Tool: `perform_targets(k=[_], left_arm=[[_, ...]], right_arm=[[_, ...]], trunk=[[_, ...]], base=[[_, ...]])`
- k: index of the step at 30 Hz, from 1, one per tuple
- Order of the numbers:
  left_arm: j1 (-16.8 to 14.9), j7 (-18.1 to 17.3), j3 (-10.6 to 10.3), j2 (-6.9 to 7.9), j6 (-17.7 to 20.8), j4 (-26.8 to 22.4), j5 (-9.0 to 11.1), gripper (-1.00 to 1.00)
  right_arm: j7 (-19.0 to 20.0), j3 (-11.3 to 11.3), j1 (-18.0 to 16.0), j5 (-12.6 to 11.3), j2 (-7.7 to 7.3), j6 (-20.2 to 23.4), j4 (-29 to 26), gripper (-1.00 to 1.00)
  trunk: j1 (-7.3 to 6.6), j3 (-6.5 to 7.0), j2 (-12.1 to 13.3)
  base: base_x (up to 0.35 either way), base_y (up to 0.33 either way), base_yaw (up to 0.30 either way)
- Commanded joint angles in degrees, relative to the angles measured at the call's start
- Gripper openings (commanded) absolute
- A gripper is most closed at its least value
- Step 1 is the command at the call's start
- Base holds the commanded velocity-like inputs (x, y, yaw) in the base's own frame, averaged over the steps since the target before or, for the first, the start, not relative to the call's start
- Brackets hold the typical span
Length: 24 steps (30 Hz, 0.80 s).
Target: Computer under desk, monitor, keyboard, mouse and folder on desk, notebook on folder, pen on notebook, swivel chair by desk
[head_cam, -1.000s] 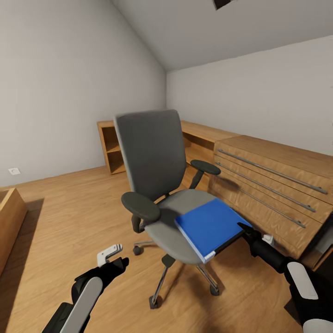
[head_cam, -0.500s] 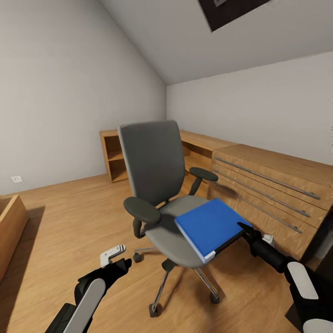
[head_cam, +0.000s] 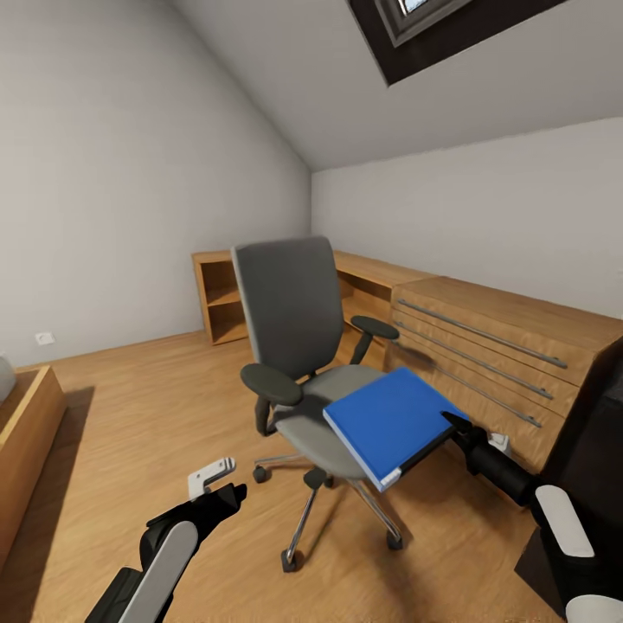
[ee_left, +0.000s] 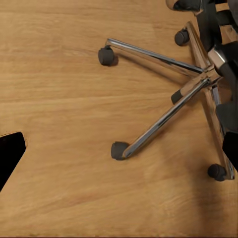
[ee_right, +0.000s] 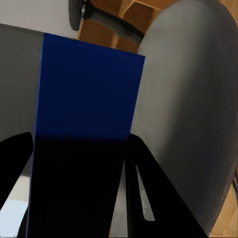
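A bright blue folder [head_cam: 391, 423] is held up over the front right corner of the seat of a grey swivel chair [head_cam: 298, 346], tilted, its near corner overhanging the seat's edge. The right gripper [head_cam: 456, 426] reaches in from the right and meets the folder's right edge; in the right wrist view its dark fingers [ee_right: 15, 158] flank the folder [ee_right: 84, 114], closed on it. The left gripper [head_cam: 216, 484] hangs low over the oak floor [head_cam: 130, 415], left of the chair's chrome base [ee_left: 163, 114]; how wide it stands cannot be told. Low oak cabinets [head_cam: 484, 346] line the grey wall behind, under a dark-framed skylight [head_cam: 450, 26].
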Motion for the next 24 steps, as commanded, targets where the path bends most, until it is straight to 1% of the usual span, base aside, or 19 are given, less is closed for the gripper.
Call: perform_targets(k=[1, 3, 9, 11, 16, 21, 24], left_arm=[[-0.1, 0.6, -0.1, 0.05, 0.0, -0.1, 0.5, 1.0], [-0.1, 0.6, -0.1, 0.05, 0.0, -0.1, 0.6, 1.0], [0.0, 0.5, -0.1, 0.05, 0.0, -0.1, 0.6, 1.0], [0.0, 0.5, 0.0, 0.07, 0.0, -0.1, 0.7, 1.0], [-0.1, 0.4, 0.0, 0.06, 0.0, 0.5, 0.7, 1.0], [0.0, 0.4, 0.0, 0.06, 0.0, 0.8, 0.8, 1.0], [-0.1, 0.4, -0.1, 0.05, 0.0, 1.1, 0.7, 1.0]], right_arm=[[0.2, 0.6, 0.0, 0.1, 0.02, 0.3, -0.5, -1.0], [0.1, 1.5, 0.0, 0.1, 0.02, 0.3, -1.3, -1.0], [0.0, 2.9, 0.0, 0.2, 0.02, 0.3, -1.9, -1.0], [0.0, 3.4, 0.0, 0.2, 0.02, 0.3, -2.0, -1.0], [-0.1, 4.0, 0.0, 0.2, 0.02, 0.2, -2.1, -1.0], [0.0, 4.0, 0.0, 0.1, 0.02, 0.2, -2.3, -1.0], [0.1, 3.9, 0.0, 0.0, 0.02, 0.3, -3.4, -1.0]], trunk=[[-0.27, 0.13, 0.4], [-0.71, 0.48, 1.2], [-2.02, 1.56, 3.6], [-2.46, 1.92, 4.4], [-3.56, 2.82, 6.4], [-4.66, 3.72, 8.4], [-5.32, 4.25, 9.6]], base=[[-0.28, 0.0, 0.0], [-0.287, 0.0, 0.0], [-0.289, 0.0, 0.0], [-0.164, 0.0, 0.0], [-0.056, 0.0, 0.0], [-0.012, 0.0, 0.0], [-0.003, 0.0, 0.0]])
